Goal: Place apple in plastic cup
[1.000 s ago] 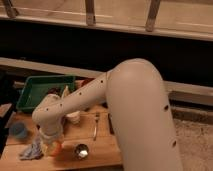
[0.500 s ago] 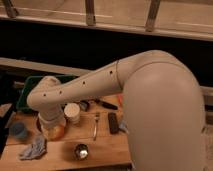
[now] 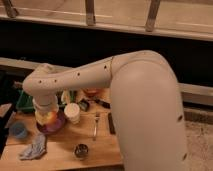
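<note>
Arm point(image 3: 100, 75) is reaching over table point(image 3: 60, 159). Tool point(image 3: 45, 116) is hanging at purple bowl point(image 3: 57, 130), pinching apple point(image 3: 51, 119). Prob. pickup step. Next move is calling for carrying apple to plastic cup point(image 3: 19, 131) near bowl. Counting: 3 cups incl. cream cup point(image 3: 72, 112), metal cup point(image 3: 81, 150); 2 bowls incl. orange-red bowl point(image 3: 92, 93); 1 apple.

I'm watching the wooden table point(image 3: 59, 156).
It's carrying a plastic cup point(image 3: 20, 131), grey cloth point(image 3: 33, 148), purple bowl point(image 3: 56, 128), cream cup point(image 3: 73, 113), metal cup point(image 3: 81, 150) and fork point(image 3: 95, 125); the gripper point(image 3: 46, 118) is hanging over the bowl.
</note>
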`<state>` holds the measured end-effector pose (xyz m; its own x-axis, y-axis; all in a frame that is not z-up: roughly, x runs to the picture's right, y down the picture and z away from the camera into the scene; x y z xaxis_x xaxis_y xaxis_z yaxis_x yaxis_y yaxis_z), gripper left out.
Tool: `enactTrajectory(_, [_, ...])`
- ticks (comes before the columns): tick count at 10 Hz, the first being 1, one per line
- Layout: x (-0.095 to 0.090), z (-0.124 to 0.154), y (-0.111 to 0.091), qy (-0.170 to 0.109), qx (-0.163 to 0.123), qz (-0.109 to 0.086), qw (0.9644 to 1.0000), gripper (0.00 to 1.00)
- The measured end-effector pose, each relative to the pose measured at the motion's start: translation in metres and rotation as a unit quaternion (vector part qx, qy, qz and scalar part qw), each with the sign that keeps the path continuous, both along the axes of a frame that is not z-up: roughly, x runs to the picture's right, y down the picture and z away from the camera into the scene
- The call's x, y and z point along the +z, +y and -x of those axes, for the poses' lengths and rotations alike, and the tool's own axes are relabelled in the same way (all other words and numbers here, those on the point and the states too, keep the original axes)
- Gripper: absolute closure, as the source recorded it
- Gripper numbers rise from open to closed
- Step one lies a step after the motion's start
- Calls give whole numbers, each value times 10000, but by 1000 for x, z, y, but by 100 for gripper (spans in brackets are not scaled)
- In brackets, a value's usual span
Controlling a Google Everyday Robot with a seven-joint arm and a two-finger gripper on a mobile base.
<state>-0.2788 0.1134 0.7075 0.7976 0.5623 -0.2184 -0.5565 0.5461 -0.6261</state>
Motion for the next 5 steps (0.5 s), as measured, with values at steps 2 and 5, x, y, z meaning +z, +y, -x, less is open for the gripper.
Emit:
enactTrajectory(2, [15,32,-27,-366,-35,-115,9993,100])
enactTrajectory(5, [20,75,-55,-976,-77,-217,9950,100])
